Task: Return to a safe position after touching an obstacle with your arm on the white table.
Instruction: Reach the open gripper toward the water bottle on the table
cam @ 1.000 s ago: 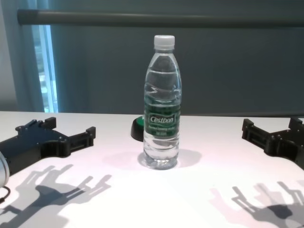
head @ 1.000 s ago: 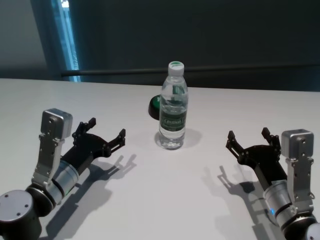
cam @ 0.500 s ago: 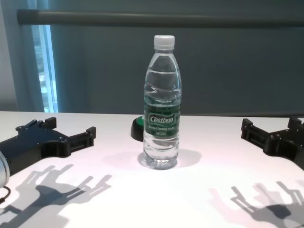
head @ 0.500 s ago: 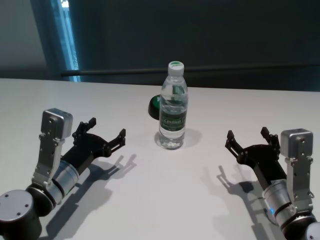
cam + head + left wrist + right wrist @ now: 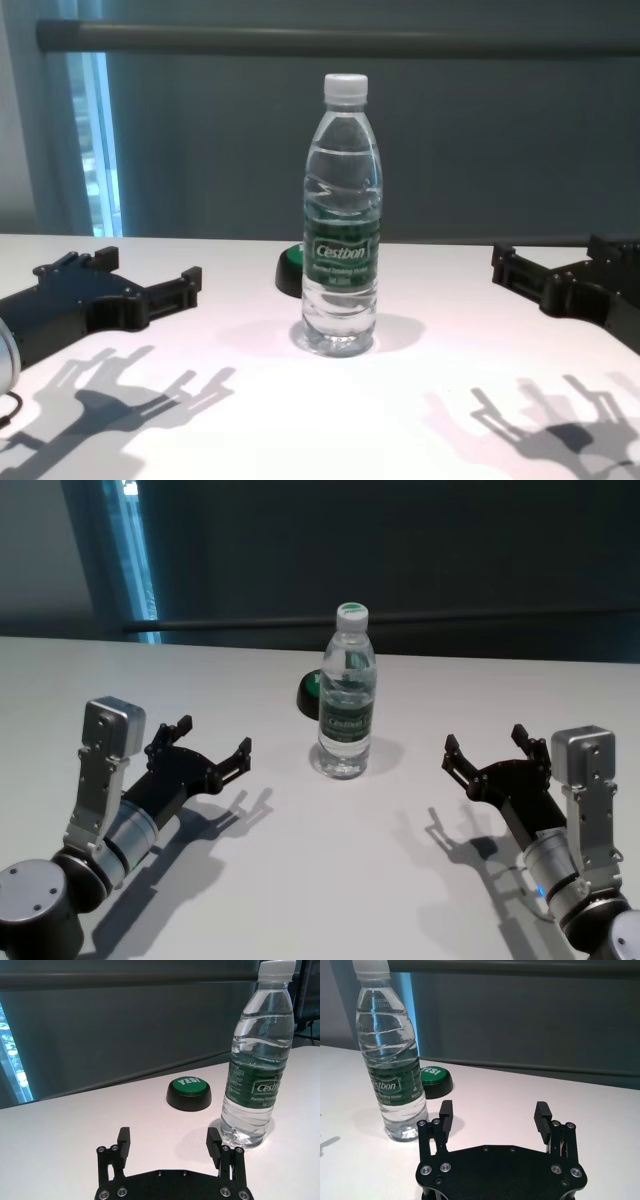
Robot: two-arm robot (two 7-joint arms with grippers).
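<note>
Standing upright mid white table [image 5: 300, 880] just ahead of a green button [image 5: 189, 1093], Cestbon water bottle [image 5: 347, 693] untouched; right gripper [image 5: 497, 756] and left gripper [image 5: 212, 745] low, fingers apart, flanking; approach step, sideways nudge next.

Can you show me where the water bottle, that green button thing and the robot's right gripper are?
water bottle [image 5: 347, 712], head view, green label
green button [image 5: 189, 1082], left wrist view, top face
right gripper [image 5: 484, 754], head view, between fingers

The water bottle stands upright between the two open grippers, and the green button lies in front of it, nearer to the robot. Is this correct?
Not quite: the head view shows the green button behind the water bottle, farther from the robot. The left gripper and right gripper are open.
</note>
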